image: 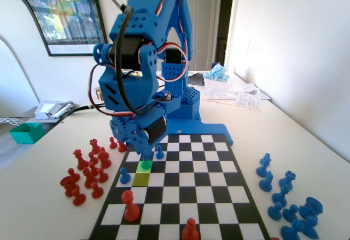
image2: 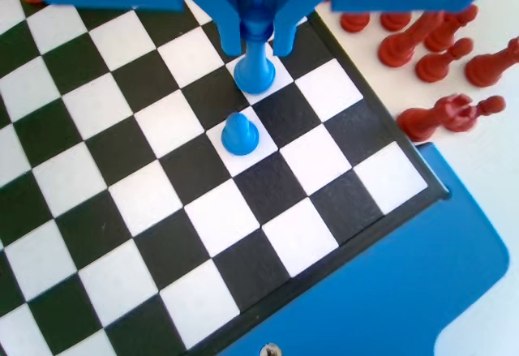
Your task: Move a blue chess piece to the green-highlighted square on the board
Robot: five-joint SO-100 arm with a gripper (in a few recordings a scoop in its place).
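Note:
In the wrist view, the slim blue chess piece [image2: 255,72] stands upright between my two jaws, which press on its knob top from both sides. Its base rests on a white square near the board's [image2: 105,210] right edge. My gripper [image2: 258,48] is shut on it. In the fixed view the gripper [image: 146,153] is low, right over the green-highlighted square [image: 145,165] in the board's [image: 180,218] left column area. A darker yellow-green square [image: 141,178] adjoins it on the near side.
A blue pawn [image2: 240,133] stands one square diagonally from the held piece; it is also in the fixed view as the blue pawn [image: 159,152]. Another blue pawn [image: 124,175] stands left of the yellow-green square. Red pieces [image: 87,169] lie off-board left, blue pieces [image: 290,207] right, two red pieces [image: 130,206] near.

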